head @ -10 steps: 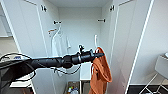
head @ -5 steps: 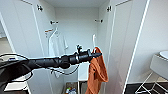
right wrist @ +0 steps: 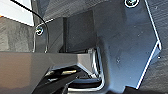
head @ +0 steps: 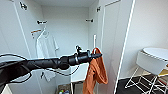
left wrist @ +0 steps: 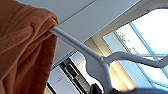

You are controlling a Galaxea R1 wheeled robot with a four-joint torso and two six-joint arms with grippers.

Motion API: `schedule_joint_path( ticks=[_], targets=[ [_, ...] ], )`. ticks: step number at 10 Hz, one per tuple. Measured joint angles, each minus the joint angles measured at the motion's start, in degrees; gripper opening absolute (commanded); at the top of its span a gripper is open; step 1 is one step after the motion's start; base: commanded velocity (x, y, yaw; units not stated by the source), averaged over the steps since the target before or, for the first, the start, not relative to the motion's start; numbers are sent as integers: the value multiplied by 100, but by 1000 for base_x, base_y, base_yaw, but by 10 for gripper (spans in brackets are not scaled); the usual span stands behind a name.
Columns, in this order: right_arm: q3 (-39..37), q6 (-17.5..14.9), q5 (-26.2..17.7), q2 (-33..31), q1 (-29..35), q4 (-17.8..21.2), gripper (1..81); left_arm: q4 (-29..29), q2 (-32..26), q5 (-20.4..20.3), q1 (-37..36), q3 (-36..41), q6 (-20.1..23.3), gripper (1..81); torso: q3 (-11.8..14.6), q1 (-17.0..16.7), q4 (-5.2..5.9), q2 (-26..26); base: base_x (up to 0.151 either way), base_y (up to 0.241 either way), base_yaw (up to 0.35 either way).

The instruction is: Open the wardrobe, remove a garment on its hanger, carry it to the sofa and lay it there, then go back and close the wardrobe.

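left jaws (head: 99,55) grip the hanger (left wrist: 100,60) bearing the garment (head: 96,72); right jaws open and empty.

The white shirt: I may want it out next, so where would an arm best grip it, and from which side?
Probably by the hanger's hook, coming straight in from the wardrobe's open front. The white shirt hangs limp below, so cloth gives no firm hold. The left gripper is already holding the garment, so it isn't free.
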Motion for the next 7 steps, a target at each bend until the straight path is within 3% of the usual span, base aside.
schedule_joint_path(
  ticks=[7],
  targets=[
    [0, 1, -4, 5, -5, -4, 811, 95, 35, -9, -5, 83, -2, 10, 0, 0, 0, 0, 0, 0, -275]
  ],
)
